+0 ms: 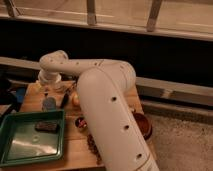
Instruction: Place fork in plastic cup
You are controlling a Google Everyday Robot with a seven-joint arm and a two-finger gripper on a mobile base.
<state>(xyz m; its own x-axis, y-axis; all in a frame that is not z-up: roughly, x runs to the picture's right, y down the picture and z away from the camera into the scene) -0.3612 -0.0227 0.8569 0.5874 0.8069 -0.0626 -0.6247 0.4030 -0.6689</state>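
My white arm fills the middle of the camera view and reaches back left over the wooden table (75,155). The gripper (50,90) hangs under the wrist at the table's far left and is partly hidden by it. Just below it stands a small grey-blue plastic cup (48,104). A thin dark thing (64,100) lies right beside the cup, and I cannot tell whether it is the fork. No fork shows plainly anywhere else.
A green tray (20,150) holding a dark flat object (46,126) sits at the front left. A yellow item (75,99), a small red item (80,121) and a dark cluster (92,145) lie beside the arm. A brown bowl (142,125) stands at the table's right edge.
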